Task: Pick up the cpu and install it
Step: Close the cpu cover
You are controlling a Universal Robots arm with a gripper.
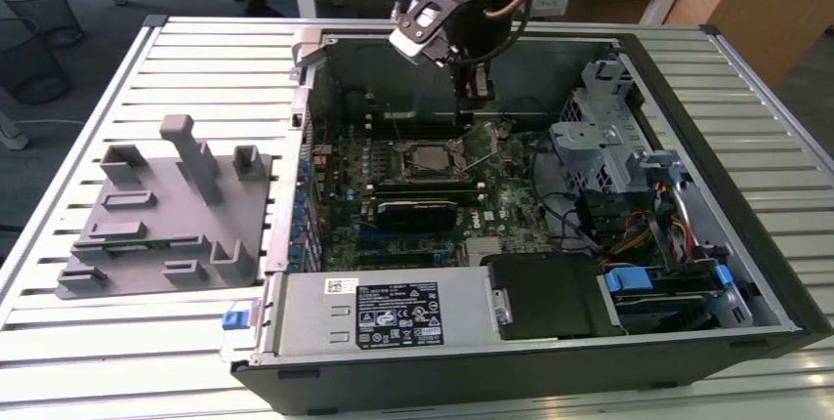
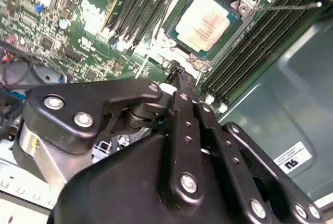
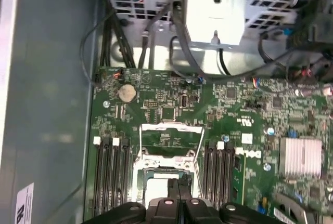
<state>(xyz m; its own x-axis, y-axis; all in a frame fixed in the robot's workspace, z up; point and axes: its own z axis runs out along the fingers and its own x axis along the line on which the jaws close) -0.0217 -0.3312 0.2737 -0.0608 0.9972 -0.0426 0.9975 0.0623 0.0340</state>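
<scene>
The claw [image 1: 474, 95] hangs inside the open computer case [image 1: 678, 98], its fingers drawn together with nothing between them. The cpu [image 1: 431, 158] lies flat in the motherboard [image 3: 234, 104] socket just below the claw's tips, apart from them. The socket's metal frame [image 3: 169, 130] is flipped open beyond it.

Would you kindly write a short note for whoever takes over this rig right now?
Gripper: jaws shut, holding nothing, hovering over the motherboard close to the socket.
Cpu: lying flat in the socket, metal top up.
Done: the cpu is picked up and seated.
Left: the socket frame is open, not clamped over the cpu.
</scene>
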